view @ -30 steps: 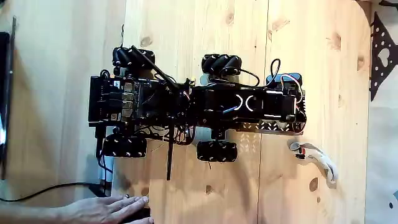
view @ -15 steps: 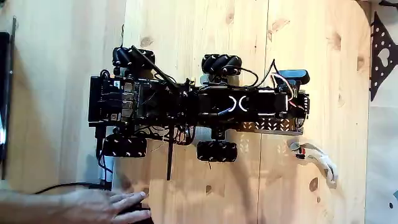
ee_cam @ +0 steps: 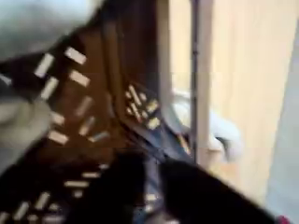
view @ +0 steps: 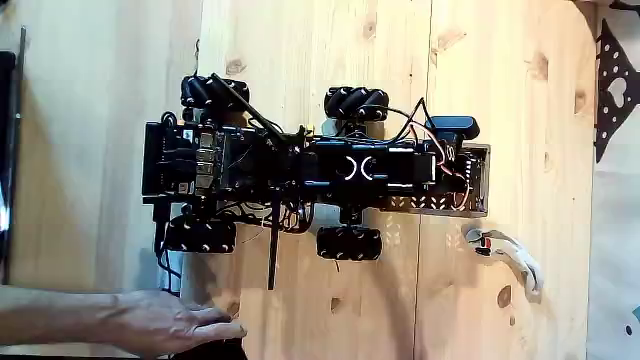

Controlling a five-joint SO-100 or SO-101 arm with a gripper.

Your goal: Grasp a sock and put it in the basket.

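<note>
arm folded over the basket, sock out of focus at the wrist

fixed view, from above: the black wheeled robot (view: 300,170) sits on the wooden counter (view: 320,60). the basket (view: 478,180) is mounted at the robot's right end, its perforated rim showing past the arm (view: 390,165). a thin white curved strip (view: 510,255) lies on the counter just below-right of the basket. a person's hand (view: 170,322) rests on the counter below the robot's left end.

wrist view, blurred: perforated basket floor (ee_cam: 84,121) with slotted holes, and a pale soft mass, likely the sock (ee_cam: 37,23), at the top left above it. the fingers (ee_cam: 149,191) are a dark blur at the bottom edge; cannot tell whether spread or pressed together.

against a second ago: the arm has drawn back toward the robot's middle, uncovering the basket's right rim; the hand has slid further right.
</note>
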